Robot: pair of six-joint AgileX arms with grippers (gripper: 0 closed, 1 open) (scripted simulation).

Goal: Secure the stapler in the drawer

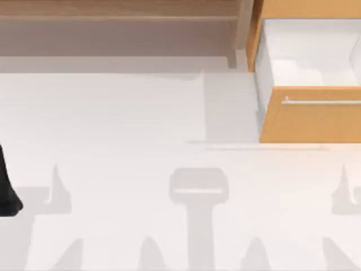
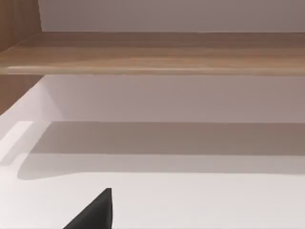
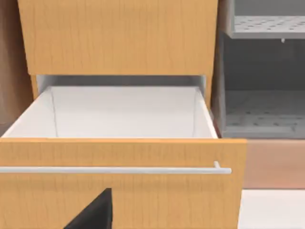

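Observation:
The drawer (image 1: 310, 121) stands pulled open at the table's back right, with its orange-brown front and silver bar handle (image 1: 321, 102) facing the front edge. Its white inner walls (image 1: 271, 56) are visible from above. In the right wrist view the drawer front (image 3: 143, 195) and handle (image 3: 114, 170) are close ahead, and a dark part of my right gripper (image 3: 95, 213) sits low before them. A black part of my left arm (image 1: 7, 189) is at the table's far left edge. My left gripper (image 2: 95, 213) points across bare tabletop. The stapler is out of view.
A long wooden shelf (image 1: 113, 11) runs along the back of the white table (image 1: 141, 113); the left wrist view shows the shelf (image 2: 157, 52) too. Grey perforated racks (image 3: 262, 114) stand beside the drawer cabinet. Soft shadows lie along the table's front.

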